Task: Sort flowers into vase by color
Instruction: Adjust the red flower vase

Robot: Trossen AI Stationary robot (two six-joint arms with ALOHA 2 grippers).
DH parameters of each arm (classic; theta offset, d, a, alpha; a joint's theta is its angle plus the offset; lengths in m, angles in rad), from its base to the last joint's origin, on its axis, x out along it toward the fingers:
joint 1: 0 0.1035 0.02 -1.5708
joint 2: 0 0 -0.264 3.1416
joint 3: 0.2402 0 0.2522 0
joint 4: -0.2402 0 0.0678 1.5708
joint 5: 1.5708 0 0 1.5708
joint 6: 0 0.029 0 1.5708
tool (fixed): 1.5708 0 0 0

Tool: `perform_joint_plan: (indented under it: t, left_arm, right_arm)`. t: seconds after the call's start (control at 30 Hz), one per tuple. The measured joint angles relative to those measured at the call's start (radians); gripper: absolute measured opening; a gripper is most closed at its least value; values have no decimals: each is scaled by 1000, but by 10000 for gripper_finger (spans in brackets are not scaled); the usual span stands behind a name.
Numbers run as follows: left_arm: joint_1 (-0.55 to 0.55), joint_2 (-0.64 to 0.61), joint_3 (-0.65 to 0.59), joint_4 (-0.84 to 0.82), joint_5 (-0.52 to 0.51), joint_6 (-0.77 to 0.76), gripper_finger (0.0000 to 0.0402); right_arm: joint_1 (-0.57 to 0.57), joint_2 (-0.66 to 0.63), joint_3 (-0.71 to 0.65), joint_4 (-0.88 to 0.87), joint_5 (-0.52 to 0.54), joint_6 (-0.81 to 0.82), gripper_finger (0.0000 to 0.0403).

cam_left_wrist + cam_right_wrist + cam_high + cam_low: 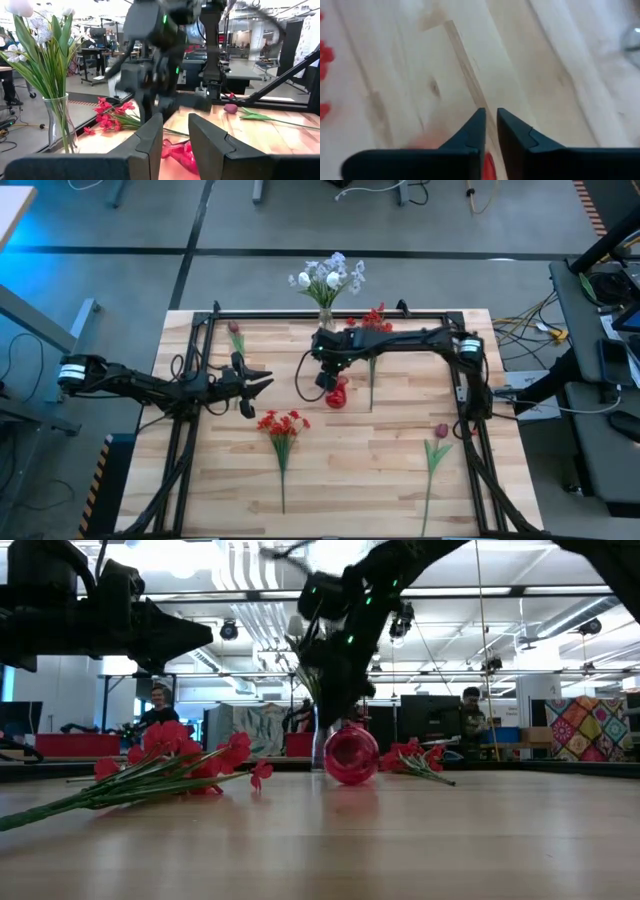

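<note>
Inspection finds the right gripper (331, 380) at mid-table, jaws nearly together over the pink-red glass vase (336, 393) lying there, so we judge righting it comes next, left gripper (262, 382) waiting part-open, red-clustered green-stemmed flowers (283, 423) unsorted on the wooden table (380, 470).

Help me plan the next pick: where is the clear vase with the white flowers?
In the high view, the clear vase stands at the table's far edge, centre, just behind the right gripper and left of a red flower cluster.

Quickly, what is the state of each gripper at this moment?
Left gripper: open, holding nothing, waiting over the table's left side.
Right gripper: nearly closed, at the pink vase lying mid-table; whether it grips anything cannot be told.
</note>
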Motion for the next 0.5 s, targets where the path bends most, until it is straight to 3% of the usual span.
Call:
perform_joint_plan:
  t: [0.27, 0.5]
  left_arm:
    - [0, 1, 0, -1, 9, -5, 78]
    - [0, 1, 0, -10, 10, -8, 78]
  right_arm:
    - [-76, -70, -18, -156, -201, -98, 125]
    - [-138, -66, -126, -131, -262, -133, 160]
